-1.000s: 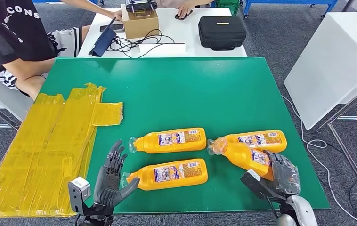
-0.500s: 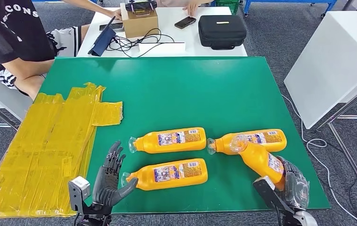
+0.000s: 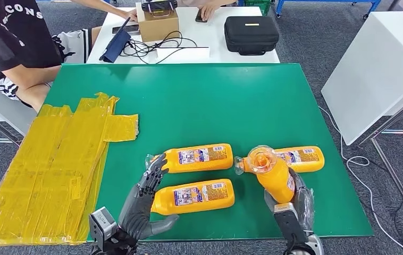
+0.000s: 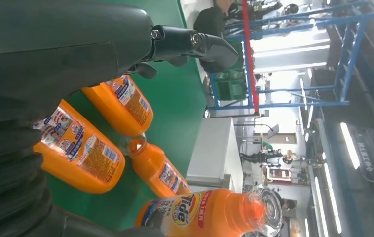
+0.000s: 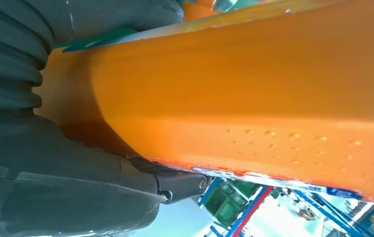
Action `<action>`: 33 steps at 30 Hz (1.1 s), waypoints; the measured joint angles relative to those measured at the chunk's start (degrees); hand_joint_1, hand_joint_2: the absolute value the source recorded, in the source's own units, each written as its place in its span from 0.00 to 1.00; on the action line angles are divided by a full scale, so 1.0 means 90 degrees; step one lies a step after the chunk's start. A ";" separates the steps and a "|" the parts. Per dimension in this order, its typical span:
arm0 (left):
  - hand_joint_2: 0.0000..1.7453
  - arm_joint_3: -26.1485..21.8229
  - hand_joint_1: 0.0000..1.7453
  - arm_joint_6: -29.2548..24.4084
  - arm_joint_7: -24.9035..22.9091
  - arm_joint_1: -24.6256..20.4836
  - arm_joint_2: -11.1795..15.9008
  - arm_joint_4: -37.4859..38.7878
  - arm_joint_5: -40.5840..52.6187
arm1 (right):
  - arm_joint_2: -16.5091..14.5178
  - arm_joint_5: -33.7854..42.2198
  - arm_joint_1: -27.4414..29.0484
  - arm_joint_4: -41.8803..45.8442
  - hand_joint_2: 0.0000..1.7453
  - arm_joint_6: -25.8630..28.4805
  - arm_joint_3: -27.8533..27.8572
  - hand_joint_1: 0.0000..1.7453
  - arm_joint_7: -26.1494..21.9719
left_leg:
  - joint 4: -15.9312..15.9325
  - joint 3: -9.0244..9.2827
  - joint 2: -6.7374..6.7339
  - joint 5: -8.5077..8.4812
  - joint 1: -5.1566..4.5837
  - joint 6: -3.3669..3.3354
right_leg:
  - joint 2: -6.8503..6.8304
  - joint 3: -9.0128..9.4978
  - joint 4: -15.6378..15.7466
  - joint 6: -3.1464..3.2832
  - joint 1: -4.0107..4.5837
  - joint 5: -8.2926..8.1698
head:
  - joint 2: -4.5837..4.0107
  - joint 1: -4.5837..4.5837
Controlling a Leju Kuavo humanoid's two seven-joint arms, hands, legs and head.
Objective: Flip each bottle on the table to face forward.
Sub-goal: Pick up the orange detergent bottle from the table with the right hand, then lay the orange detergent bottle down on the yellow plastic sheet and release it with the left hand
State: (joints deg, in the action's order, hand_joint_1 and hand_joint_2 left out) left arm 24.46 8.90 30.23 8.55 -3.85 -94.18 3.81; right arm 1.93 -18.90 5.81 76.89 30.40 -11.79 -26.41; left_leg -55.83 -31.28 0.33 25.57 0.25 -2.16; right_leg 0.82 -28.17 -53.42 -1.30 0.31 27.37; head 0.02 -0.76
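Green table (image 3: 215, 101), right hand (image 3: 295, 210) around raised bottle (image 3: 274, 175), "Tide" label (image 4: 187, 210) wrist-side.

Three bottles (image 3: 198, 177) flat on table (image 3: 210, 101)

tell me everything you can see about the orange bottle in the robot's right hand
The orange plastic bottle is raised off the green table, tilted with its clear-capped neck toward the camera. The right hand grips its lower body. The left wrist view shows a Tide label. It overlaps the bottle lying behind it; contact is unclear.
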 joint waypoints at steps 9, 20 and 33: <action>1.00 0.0480 0.00 -0.0001 -0.0065 -0.0190 0.0127 -0.0484 0.0429 | -0.0270 0.0004 -0.0359 0.0098 1.00 -0.0063 -0.0491 1.00 -0.0198 | -0.0001 -0.0004 0.0000 -0.0001 0.0000 0.0000 | 0.0000 -0.0006 0.0000 0.0000 -0.0001 -0.0001 | 0.0000 -0.0001; 1.00 0.0848 0.00 -0.0327 -0.0157 -0.0522 0.0219 -0.0580 0.0264 | -0.0518 0.0129 -0.0620 0.0420 1.00 -0.0563 -0.1153 1.00 -0.0404 | 0.0000 -0.0009 0.0000 -0.0001 0.0001 0.0000 | 0.0000 -0.0011 -0.0002 0.0000 0.0000 0.0000 | 0.0000 0.0000; 1.00 0.0670 0.00 -0.0582 -0.0219 -0.0542 0.0143 -0.0588 -0.0147 | -0.0647 0.0256 -0.0439 0.1557 1.00 -0.1216 -0.2738 1.00 -0.0800 | 0.0001 -0.0017 -0.0001 -0.0001 0.0000 0.0001 | 0.0000 -0.0017 -0.0002 0.0001 0.0000 0.0000 | 0.0000 0.0000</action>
State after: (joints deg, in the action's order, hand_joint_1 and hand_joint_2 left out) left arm 30.49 3.66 28.26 3.68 -2.56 -99.48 2.49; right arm -3.88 -16.60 1.86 90.91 19.45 -36.43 -33.61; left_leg -55.82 -31.43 0.32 25.56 0.26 -2.16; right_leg 0.82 -28.32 -53.44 -1.30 0.31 27.37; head 0.02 -0.77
